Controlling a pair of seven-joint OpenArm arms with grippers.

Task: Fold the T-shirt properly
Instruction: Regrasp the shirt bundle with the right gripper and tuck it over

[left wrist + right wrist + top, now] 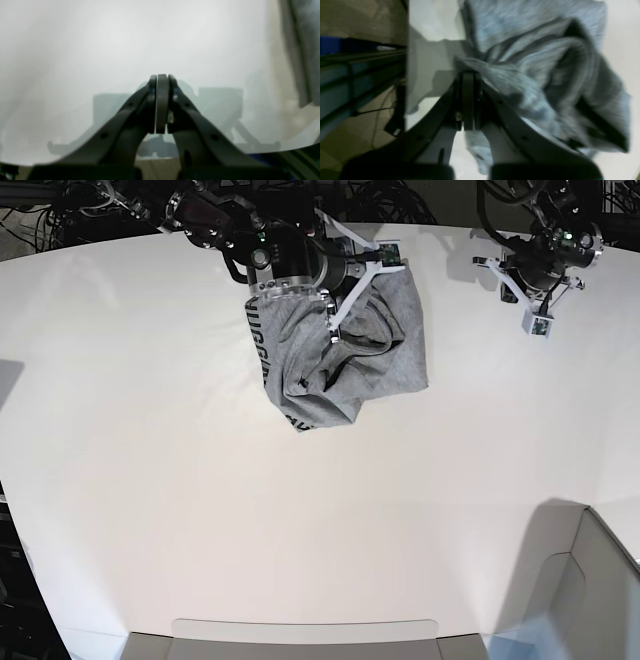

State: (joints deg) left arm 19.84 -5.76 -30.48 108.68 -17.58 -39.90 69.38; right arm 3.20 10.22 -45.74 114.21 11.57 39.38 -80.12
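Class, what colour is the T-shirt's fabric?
Heather grey, on the T-shirt; clearest in the base view.

Heather-grey knit cloth on the T-shirt (340, 360) — soft, matt, finely flecked, rumpled into deep folds, with black printed lettering along one edge and darker seams. Smooth white on the surface (300, 530), matt with only a faint sheen, plain and unmarked. Dark matt plastic on the right pincer (468, 100), flat rubbery-looking pads pressed together at a fold of the cloth. Same dark matt plastic on the left pincer (162, 100) — small round holes along its arms. White plastic-looking brackets near both wrists in the base view.
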